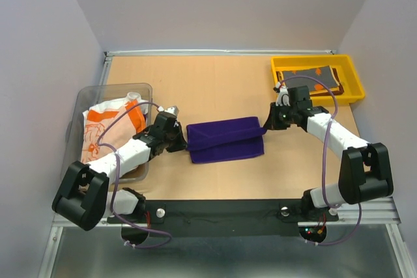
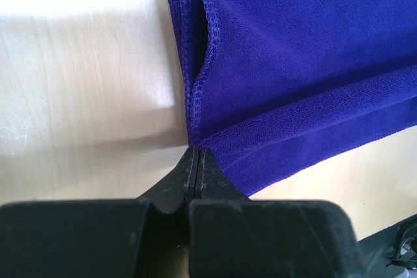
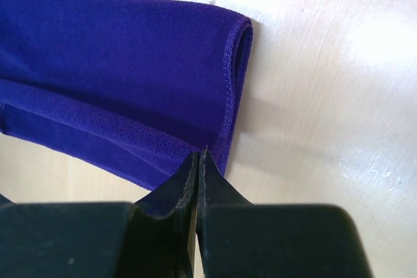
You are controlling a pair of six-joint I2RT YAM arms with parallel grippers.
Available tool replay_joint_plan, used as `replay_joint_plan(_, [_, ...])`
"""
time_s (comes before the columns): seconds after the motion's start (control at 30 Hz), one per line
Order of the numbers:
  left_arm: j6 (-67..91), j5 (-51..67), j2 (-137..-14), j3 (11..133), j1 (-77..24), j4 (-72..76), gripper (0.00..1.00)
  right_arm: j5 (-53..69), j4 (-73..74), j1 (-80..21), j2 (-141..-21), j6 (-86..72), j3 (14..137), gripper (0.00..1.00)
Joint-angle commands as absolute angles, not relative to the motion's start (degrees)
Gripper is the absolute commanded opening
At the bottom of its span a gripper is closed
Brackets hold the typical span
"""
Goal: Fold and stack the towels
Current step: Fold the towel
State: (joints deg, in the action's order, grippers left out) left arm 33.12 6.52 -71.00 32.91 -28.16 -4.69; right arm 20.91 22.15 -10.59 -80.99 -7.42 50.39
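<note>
From above: lying folded mid-table on the wooden table (image 1: 215, 86), the purple towel (image 1: 225, 139), long side running left to right, a fold ridge crossing it. Resting at its left end, the left gripper (image 1: 180, 140); at its right end, the right gripper (image 1: 267, 124). Sitting crumpled in the clear bin (image 1: 140, 89) at the left, the orange-and-white patterned towel (image 1: 111, 128). Lying in the yellow tray (image 1: 352, 86) at the far right corner, a dark cloth with orange marks (image 1: 313, 76).

From the left wrist: fingers (image 2: 171, 190) pressing together, tips meeting right at the towel's near corner (image 2: 293, 63), where stitched edges converge; whether any cloth is pinched between the tips, impossible to tell. Showing at the top, a doubled edge curling open in a loop.

From the right wrist: fingers (image 3: 218, 193) closing tip to tip at the lower corner of the towel (image 3: 111, 63), the left finger overlapping the cloth's edge; an actual pinch not clearly visible. Curving round at the towel's right side, the folded hem, with bare table beyond.
</note>
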Motion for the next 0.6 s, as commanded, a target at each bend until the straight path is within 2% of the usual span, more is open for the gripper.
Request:
replay_joint_plan(0.0, [32.34, 4.31, -68.38, 35.33, -28.21, -8.17, 0.00, 21.36, 22.85, -10.37, -78.50, -8.17, 49.57, 0.01])
replay_joint_plan(0.37, [31.99, 4.04, -65.74, 37.27, -29.09, -11.34, 0.00, 22.49, 25.13, -10.37, -74.88, -9.31, 49.05, 0.01])
replay_joint_plan(0.57, [32.87, 3.51, -67.23, 34.63, -29.44, -10.64, 0.00, 22.94, 25.23, -10.37, -77.34, -10.63, 46.67, 0.01])
